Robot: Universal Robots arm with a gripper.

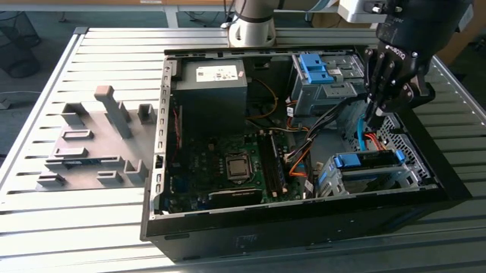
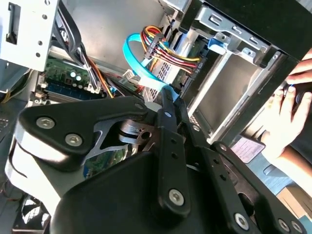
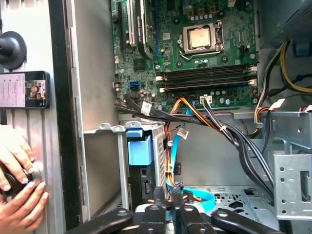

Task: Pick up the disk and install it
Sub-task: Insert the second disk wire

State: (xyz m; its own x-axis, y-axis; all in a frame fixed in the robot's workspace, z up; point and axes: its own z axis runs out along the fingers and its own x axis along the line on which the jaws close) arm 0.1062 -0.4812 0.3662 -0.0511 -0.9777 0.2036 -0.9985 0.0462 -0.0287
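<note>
The disk (image 1: 370,161) sits in the drive cage at the front corner of the open computer case (image 1: 304,227), toward the exterior view's right. Its blue bracket faces up and its metal body is tucked down between the cage walls. In the first wrist view the same blue bracket (image 3: 140,148) shows at the cage mouth with the dark drive edge below it. The long axis appears to run along the case's front wall, with the disk standing on edge in its slot rather than lying flat.

I would judge it stiff, fairly dense for its size and smooth on its metal faces, so it would likely slip if pinched there. The blue bracket edges look like the safer place to take hold, and it should not be knocked.

The gripper (image 1: 377,116) hangs just above the case beside the cage, its fingers drawn close together around a light blue flat cable (image 2: 141,66), holding no drive.

Outside the case a person's hands (image 3: 17,180) hold something dark at the slatted counter (image 1: 91,227), and a grey fixture (image 1: 95,145) lies well apart.
</note>
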